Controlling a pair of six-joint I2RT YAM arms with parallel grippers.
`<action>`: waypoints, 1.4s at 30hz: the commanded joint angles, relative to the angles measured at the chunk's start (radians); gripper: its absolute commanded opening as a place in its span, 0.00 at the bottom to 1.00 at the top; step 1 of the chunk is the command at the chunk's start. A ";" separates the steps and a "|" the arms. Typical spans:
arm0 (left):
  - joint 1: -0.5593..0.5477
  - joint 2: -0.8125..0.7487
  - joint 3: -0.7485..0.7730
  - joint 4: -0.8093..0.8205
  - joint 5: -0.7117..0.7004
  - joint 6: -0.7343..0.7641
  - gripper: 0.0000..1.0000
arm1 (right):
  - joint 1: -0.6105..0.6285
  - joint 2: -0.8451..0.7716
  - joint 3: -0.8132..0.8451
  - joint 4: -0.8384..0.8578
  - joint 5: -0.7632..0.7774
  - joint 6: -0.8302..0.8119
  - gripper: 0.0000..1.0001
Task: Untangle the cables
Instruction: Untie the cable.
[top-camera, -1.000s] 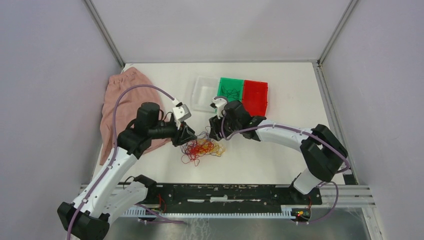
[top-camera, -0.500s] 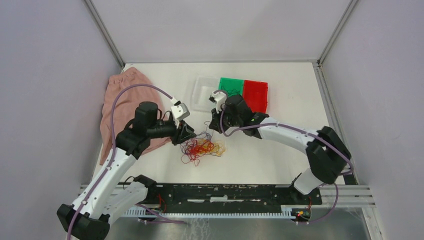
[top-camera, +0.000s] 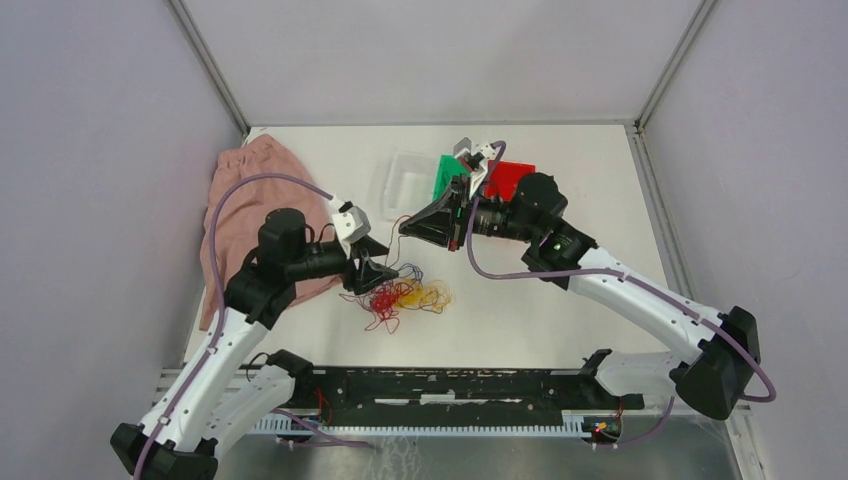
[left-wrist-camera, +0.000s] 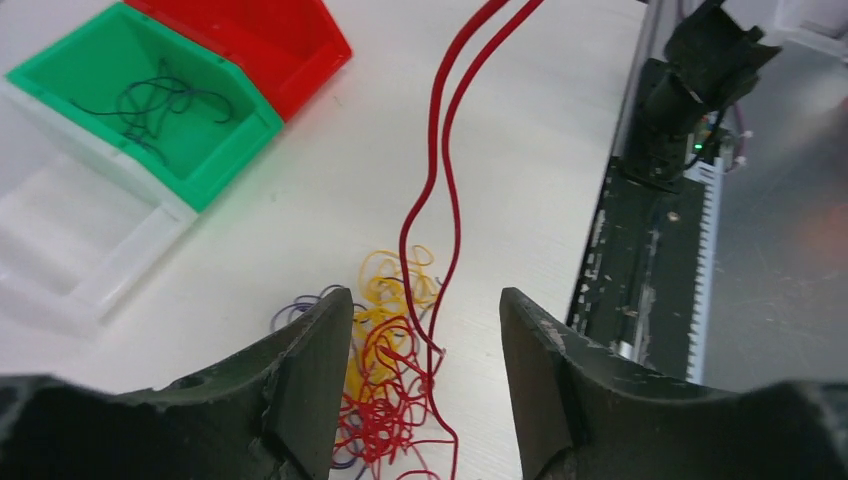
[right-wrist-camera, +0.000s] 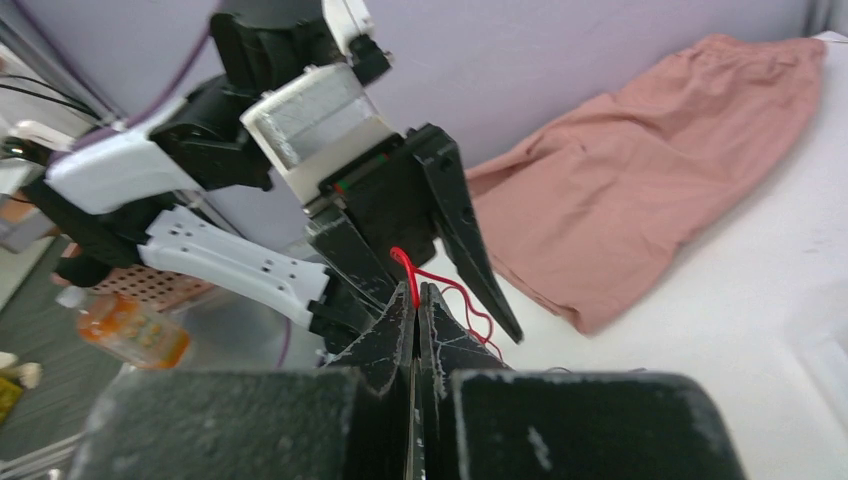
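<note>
Tangled cables (top-camera: 403, 297) lie on the white table (top-camera: 540, 320), at mid-front between my two arms.
They form a curly heap of red, yellow and dark strands. My right gripper (right-wrist-camera: 415, 298) is clamped tight on one red cable (left-wrist-camera: 441, 150), hanging slack above the heap. My left gripper (left-wrist-camera: 425, 305) hangs over the heap, jaws apart, with that cable running between them.

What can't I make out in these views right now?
Left wrist view: the red cable runs off the top edge; its gripped end is cut off.
Left wrist view: the left pincer and the bottom edge hide the near part of the cable pile.
Top view: the right arm covers most of the red bin.
Right wrist view: the right pincer blocks the pile.
</note>
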 joint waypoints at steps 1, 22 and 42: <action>0.004 0.011 -0.009 0.029 0.154 -0.069 0.65 | 0.018 0.014 0.029 0.123 -0.057 0.098 0.01; 0.004 0.022 -0.054 -0.026 0.122 0.000 0.56 | 0.047 -0.013 0.034 0.124 -0.016 0.089 0.01; 0.006 0.086 0.090 0.144 0.276 -0.258 0.03 | 0.043 -0.107 -0.097 0.092 0.074 0.033 0.56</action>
